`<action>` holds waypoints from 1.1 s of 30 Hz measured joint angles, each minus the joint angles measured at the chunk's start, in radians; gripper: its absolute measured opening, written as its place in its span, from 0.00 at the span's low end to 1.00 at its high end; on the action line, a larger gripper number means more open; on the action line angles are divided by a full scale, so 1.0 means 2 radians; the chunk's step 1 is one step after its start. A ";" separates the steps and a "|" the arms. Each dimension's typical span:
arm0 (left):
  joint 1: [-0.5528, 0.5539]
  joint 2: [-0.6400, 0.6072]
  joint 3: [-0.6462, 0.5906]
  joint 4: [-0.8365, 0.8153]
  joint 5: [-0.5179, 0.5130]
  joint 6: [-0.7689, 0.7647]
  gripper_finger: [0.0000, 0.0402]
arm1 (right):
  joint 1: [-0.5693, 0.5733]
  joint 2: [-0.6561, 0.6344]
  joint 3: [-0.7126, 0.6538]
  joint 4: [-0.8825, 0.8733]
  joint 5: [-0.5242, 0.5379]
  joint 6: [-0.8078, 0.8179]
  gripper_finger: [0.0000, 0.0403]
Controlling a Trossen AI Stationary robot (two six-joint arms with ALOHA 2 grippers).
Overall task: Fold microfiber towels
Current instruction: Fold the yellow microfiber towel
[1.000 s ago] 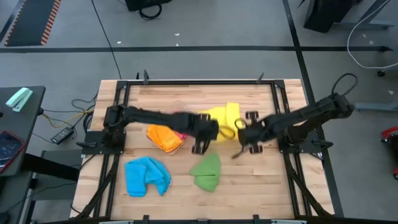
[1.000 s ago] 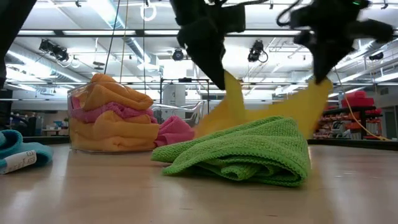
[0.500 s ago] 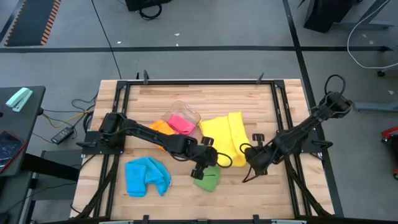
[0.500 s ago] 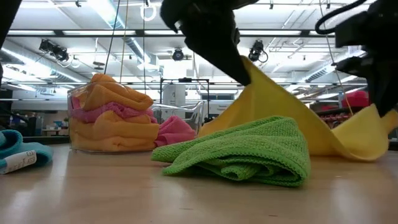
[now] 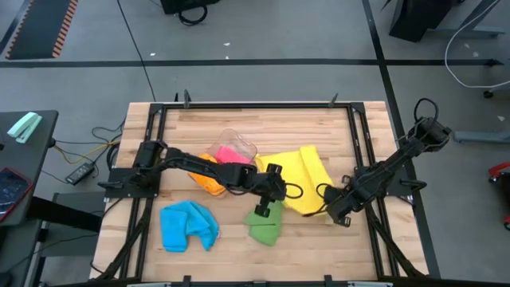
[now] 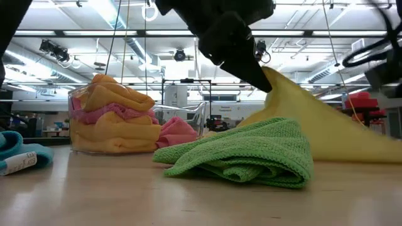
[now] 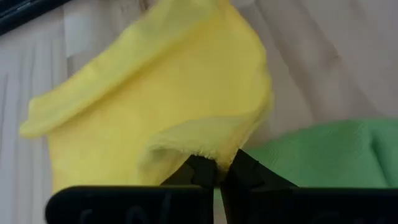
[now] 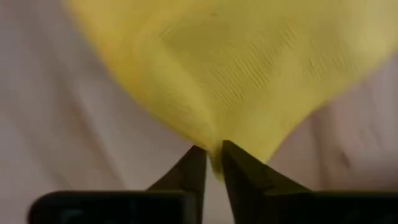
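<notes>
yellow towel [image 5: 296, 177] mid tabletop: soft, light, floppy | hold it by corners | left fingers [image 7: 217, 171] pinch one corner | right fingers [image 8: 212, 163] pinch another, barely apart

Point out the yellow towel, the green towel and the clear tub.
yellow towel [image 5: 303, 179]: high view, middle of the spread cloth.
green towel [image 6: 251, 150]: low view, top fold.
clear tub [image 6: 75, 103]: low view, left wall.
</notes>
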 joint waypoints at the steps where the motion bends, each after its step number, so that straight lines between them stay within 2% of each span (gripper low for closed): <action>1: 0.002 0.001 0.000 0.003 0.001 0.004 0.04 | 0.000 0.000 -0.001 -0.022 -0.005 0.017 0.18; 5: 0.008 0.005 0.001 0.009 0.006 0.012 0.02 | 0.000 0.000 -0.001 -0.054 -0.035 0.042 0.28; 10: 0.006 0.006 0.001 0.013 0.032 0.012 0.06 | 0.000 0.000 0.010 -0.058 -0.087 0.066 0.38; 15: -0.001 0.006 0.001 0.015 0.034 0.015 0.02 | 0.001 0.000 0.028 -0.065 -0.118 0.107 0.43; 18: -0.004 0.006 0.001 0.016 0.035 0.016 0.02 | 0.011 0.000 0.045 -0.062 -0.109 0.081 0.44; 20: -0.005 0.006 0.001 0.016 0.034 0.016 0.05 | 0.018 0.000 0.060 -0.056 -0.056 0.038 0.44; 23: -0.005 0.006 0.001 0.019 0.034 0.013 0.07 | 0.033 0.000 0.068 -0.002 0.097 -0.024 0.43; 25: -0.005 0.006 0.001 0.020 0.034 0.002 0.05 | 0.039 0.000 0.064 0.062 0.175 -0.071 0.43; 30: -0.005 0.006 0.001 0.058 0.033 -0.010 0.02 | 0.039 0.000 0.032 0.188 0.249 -0.173 0.43; 33: -0.005 0.010 0.001 0.096 0.018 -0.010 0.04 | 0.040 0.000 0.016 0.225 0.309 -0.182 0.43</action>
